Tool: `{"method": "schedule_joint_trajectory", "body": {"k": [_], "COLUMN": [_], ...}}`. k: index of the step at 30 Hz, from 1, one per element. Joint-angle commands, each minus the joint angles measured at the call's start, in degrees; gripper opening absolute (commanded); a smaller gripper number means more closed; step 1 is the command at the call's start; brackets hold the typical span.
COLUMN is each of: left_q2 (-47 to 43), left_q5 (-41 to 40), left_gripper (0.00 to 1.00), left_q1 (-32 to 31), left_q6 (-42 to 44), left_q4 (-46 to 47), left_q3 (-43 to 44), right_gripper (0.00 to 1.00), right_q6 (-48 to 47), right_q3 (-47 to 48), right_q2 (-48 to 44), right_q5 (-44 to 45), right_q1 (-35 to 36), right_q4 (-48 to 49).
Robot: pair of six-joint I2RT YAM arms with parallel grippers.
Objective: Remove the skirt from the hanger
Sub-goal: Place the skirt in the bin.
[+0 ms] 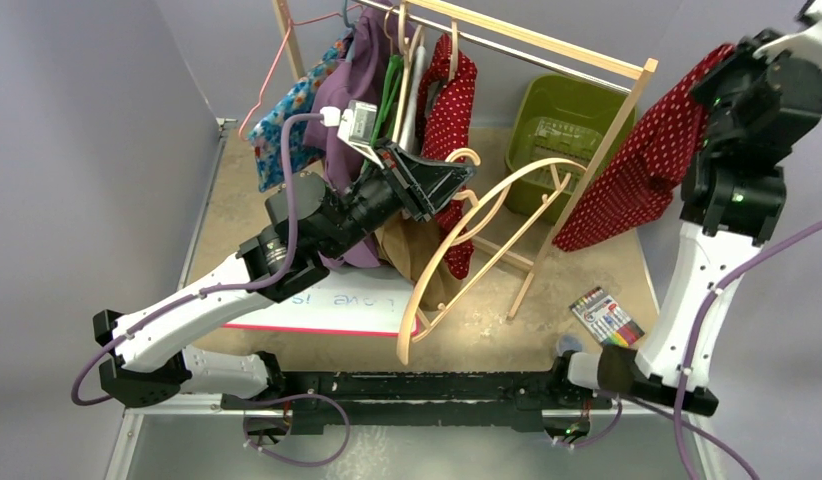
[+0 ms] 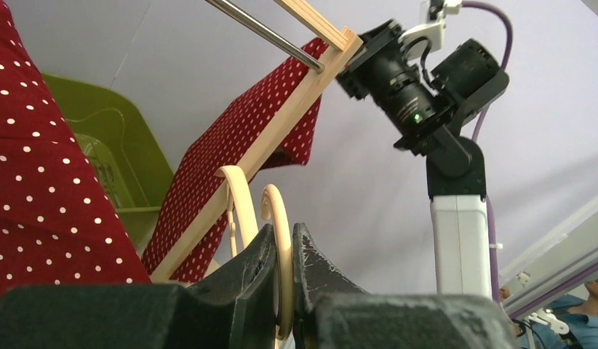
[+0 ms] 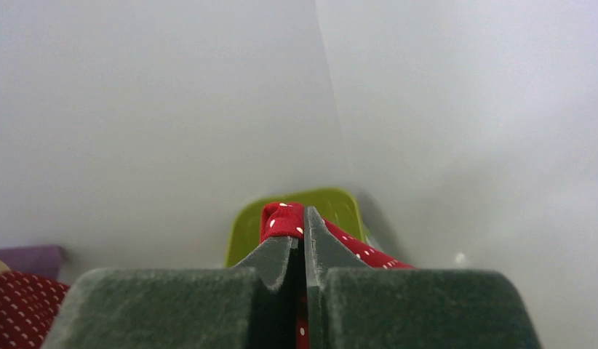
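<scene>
The red white-dotted skirt (image 1: 642, 165) hangs free at the right, its top edge pinched in my right gripper (image 1: 725, 62), which is raised high beside the rack's end post. In the right wrist view that gripper (image 3: 300, 236) is shut on a fold of the skirt (image 3: 281, 218). The cream hanger (image 1: 532, 168) tilts down in front of the rack with no cloth on it. My left gripper (image 1: 455, 178) is shut on its hook. In the left wrist view the hook (image 2: 281, 214) sits between the left gripper's (image 2: 284, 240) jaws, with the skirt (image 2: 230, 153) behind the post.
The wooden rack (image 1: 547, 45) carries purple, blue floral and another red dotted garment (image 1: 449, 100). A tan cloth (image 1: 417, 250) hangs below my left wrist. A green bin (image 1: 567, 120) stands behind the rack. A marker pack (image 1: 607, 315) and a written sheet (image 1: 337, 300) lie on the table.
</scene>
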Motion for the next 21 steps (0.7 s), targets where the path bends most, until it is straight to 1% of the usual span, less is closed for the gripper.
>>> {"method": "schedule_joint_trajectory", "body": {"k": [1,5,9,13,17,21], "left_q2": [-2.2,-2.9,-3.5,-3.9,-4.4,-4.6], "left_q5": [-0.8,-0.5,-0.6,-0.7,-0.7,-0.5], "left_gripper": [0.0,0.0,0.0,0.0,0.0,0.0], "left_q1": [0.1,0.1,0.1,0.1,0.2,0.1], "left_q6": [-1.1,-1.2,-0.9,-0.8,-1.1,-1.6], "left_q4": [3.5,3.8,3.7,3.6,3.7,3.6], "left_q3": [0.7,0.0,-0.3,-0.8,-1.2,-1.5], "right_gripper": [0.0,0.0,0.0,0.0,0.0,0.0], "right_q6": [2.0,5.1,10.9,19.2,23.7,23.8], "right_q3": [12.5,22.3,27.2,25.0,25.6,18.2], "right_q2": [7.9,15.3,21.0,23.5,28.0,29.8], "right_q5": [-10.2,-19.7,-29.1,-38.7,-42.5,-43.5], "right_q1": [-3.4,-4.3,-4.8,-4.9,-5.9,-6.1], "right_q4": [2.4,5.4,11.6,24.0,26.8,30.6]}}
